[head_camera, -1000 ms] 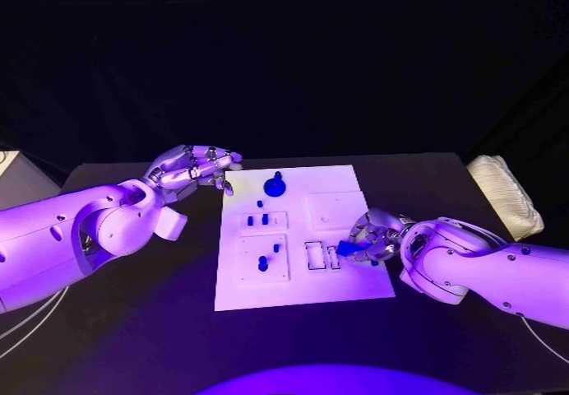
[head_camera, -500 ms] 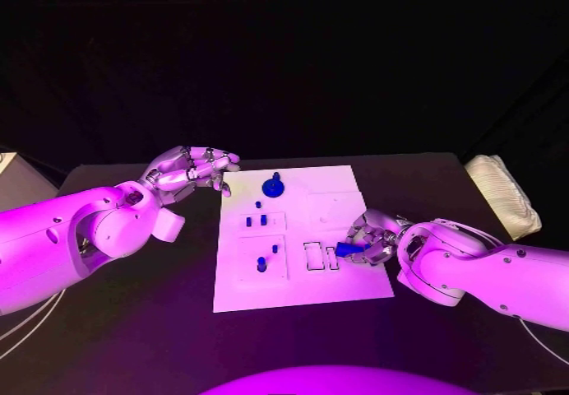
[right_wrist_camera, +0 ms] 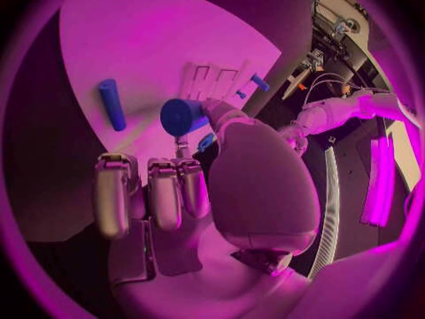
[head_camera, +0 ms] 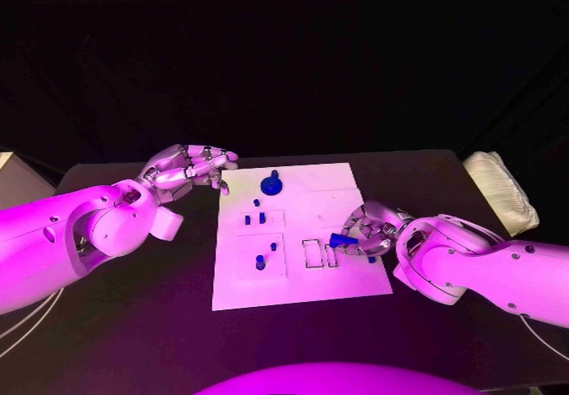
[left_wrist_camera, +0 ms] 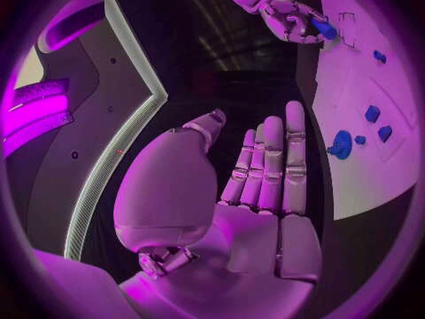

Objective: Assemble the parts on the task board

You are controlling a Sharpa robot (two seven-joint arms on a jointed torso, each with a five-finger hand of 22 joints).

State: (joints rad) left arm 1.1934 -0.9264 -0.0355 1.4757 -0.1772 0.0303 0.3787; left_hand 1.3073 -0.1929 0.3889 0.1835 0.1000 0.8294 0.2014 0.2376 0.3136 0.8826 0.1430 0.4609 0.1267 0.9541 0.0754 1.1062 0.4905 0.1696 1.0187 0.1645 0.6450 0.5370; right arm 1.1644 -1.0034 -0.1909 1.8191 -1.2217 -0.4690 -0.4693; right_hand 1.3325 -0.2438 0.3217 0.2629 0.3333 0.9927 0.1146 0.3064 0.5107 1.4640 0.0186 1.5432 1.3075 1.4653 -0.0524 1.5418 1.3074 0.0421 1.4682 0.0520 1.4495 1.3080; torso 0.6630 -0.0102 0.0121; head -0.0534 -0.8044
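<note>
The right robot hand [head_camera: 370, 230] pinches a blue part [head_camera: 341, 240] just above the board [head_camera: 303, 284], beside the slots [head_camera: 320, 253]. The left robot hand [head_camera: 190, 171] hovers empty, fingers together, off the board's corner. A tilted part could jam or slip.

No text, label, brand, number or sign can be read on anything here.
</note>
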